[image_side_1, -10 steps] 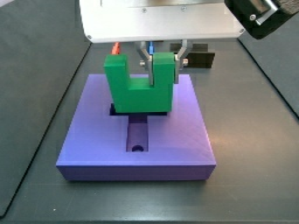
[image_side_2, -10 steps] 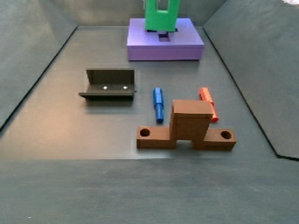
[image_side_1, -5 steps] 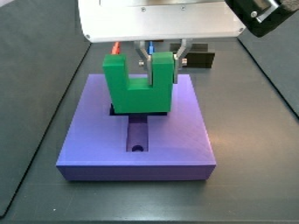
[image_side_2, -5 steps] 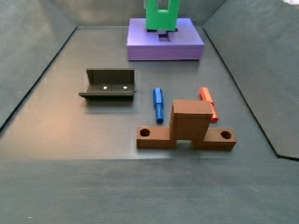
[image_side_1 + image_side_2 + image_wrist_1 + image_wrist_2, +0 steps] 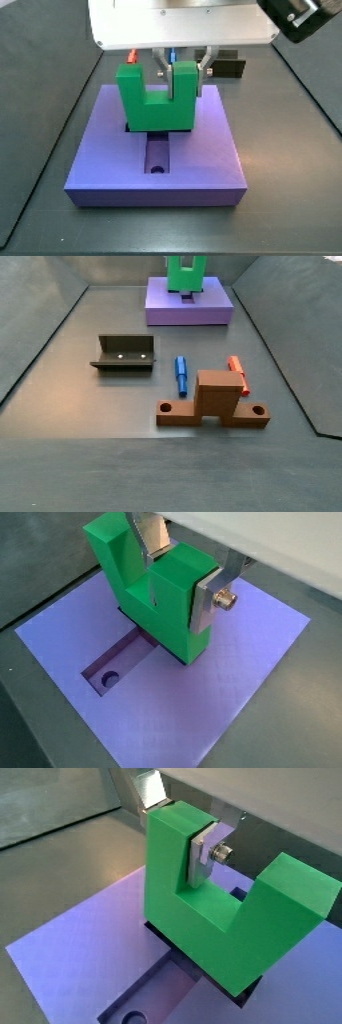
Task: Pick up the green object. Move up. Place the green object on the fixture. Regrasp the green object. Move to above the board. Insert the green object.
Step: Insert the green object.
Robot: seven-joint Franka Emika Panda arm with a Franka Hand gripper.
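The green object (image 5: pixel 155 100) is a U-shaped block standing upright, legs up, with its base just above the dark recess of the purple board (image 5: pixel 167 165). My gripper (image 5: pixel 185 74) is shut on one of its legs. Both wrist views show silver fingers (image 5: pixel 207 600) pressed flat on either side of that leg of the green object (image 5: pixel 167 622), and the gripper (image 5: pixel 181 828) sits right above the board (image 5: pixel 80 948). Seen from the far side view, the green object (image 5: pixel 186 274) is held just above the board (image 5: pixel 187 311). The fixture (image 5: pixel 124 353) stands apart on the floor, empty.
An orange-brown wooden stand (image 5: pixel 211 401) sits on the floor, with a blue peg (image 5: pixel 181 375) and a red peg (image 5: pixel 237 368) lying next to it. A slot with a round hole (image 5: pixel 158 160) runs along the board's top. Sloped walls border the floor.
The gripper and the green object have barely moved above the board's recess. Nothing else has moved.
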